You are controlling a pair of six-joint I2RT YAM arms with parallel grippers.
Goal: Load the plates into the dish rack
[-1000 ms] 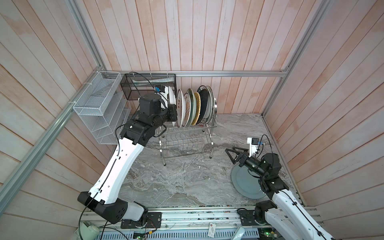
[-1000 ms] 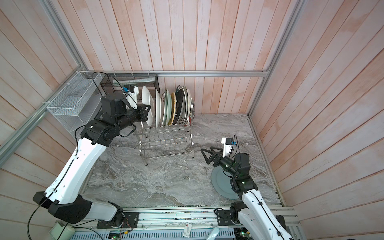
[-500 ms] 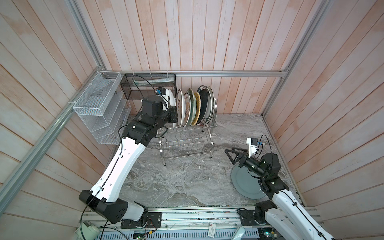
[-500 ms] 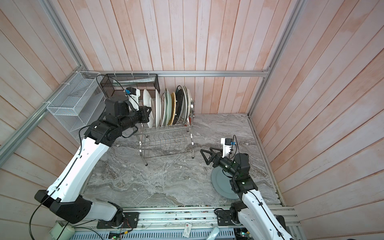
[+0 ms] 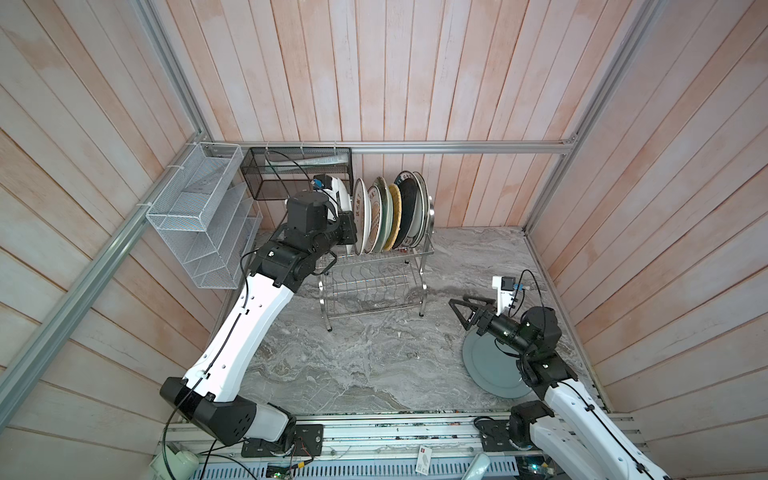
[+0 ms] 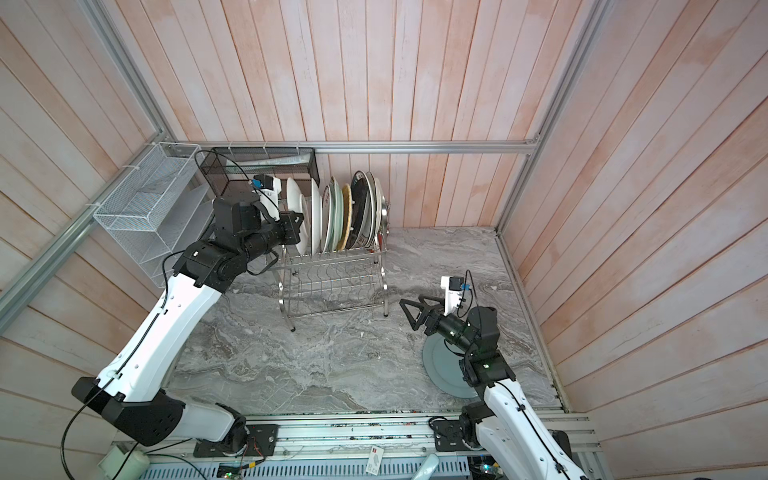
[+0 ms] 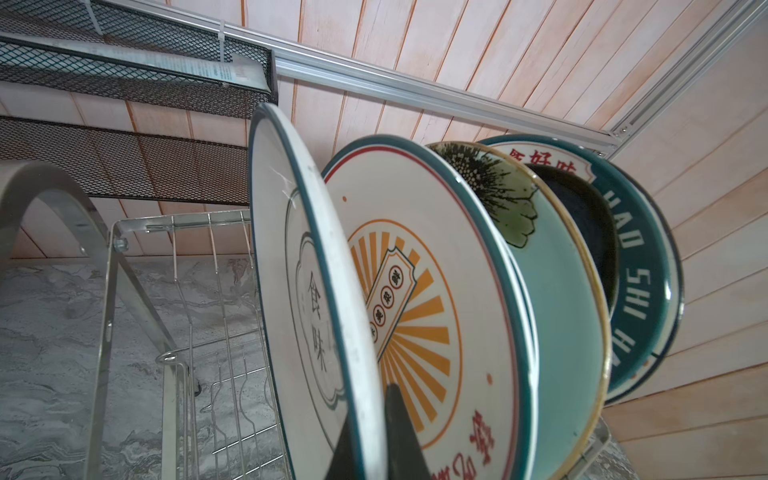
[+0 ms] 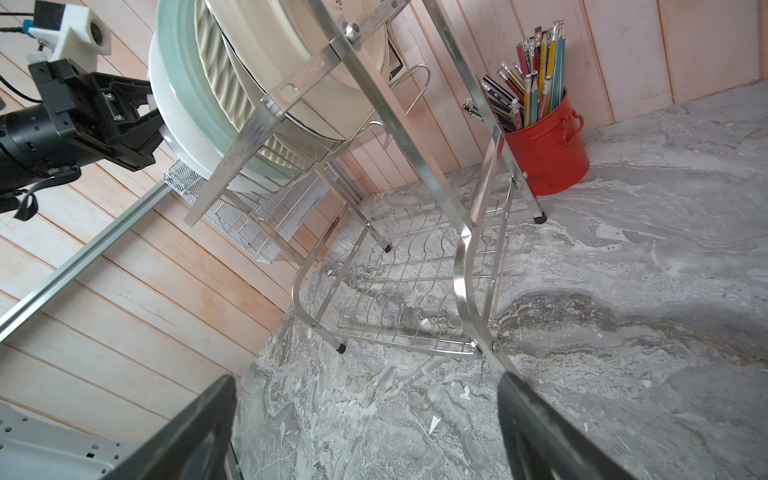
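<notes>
Left fingers [image 7: 401, 440] pinch the rim of the white green-rimmed plate [image 7: 286, 232] at the dish rack's [image 7: 41, 174] 9 o'clock end. Hold the plate upright, seat it between prongs, then release. Right fingers [image 8: 536, 424] gape wide above the grey-blue plate [image 5: 486, 365], at 4 o'clock on the bench [image 5: 353, 365].

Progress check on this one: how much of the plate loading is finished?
Done: a row of plates stands on edge in the upper tier of the dish rack. In hand: the left end effector is shut on a green-rimmed white plate at the row's left end; whether it is seated I cannot tell. Left: a grey-blue plate lies flat on the table below the open right end effector.
</notes>
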